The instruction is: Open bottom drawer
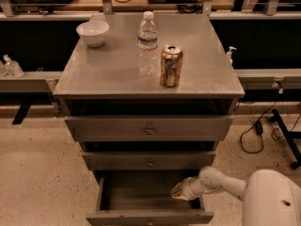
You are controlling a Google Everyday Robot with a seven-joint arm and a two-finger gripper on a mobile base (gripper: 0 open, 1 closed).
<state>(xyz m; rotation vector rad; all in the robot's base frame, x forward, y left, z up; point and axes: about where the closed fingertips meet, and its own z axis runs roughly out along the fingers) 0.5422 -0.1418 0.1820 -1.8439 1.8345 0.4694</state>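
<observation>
The bottom drawer (148, 216) of the grey metal cabinet stands pulled out toward the camera, and its dark inside (136, 192) looks bare. Its front runs along the lower edge of the view. My gripper (179, 191) reaches in from the right on a white arm and sits over the right rear part of the open drawer, just below the middle drawer (149, 161). The top drawer (148, 128) and the middle drawer, each with a small round knob, are pushed in.
On the cabinet top (108, 74) stand a white bowl (93, 32), a clear water bottle (147, 42) and a soda can (171, 65). Cables (256, 131) lie on the speckled floor at the right. My white body (273, 199) fills the lower right corner.
</observation>
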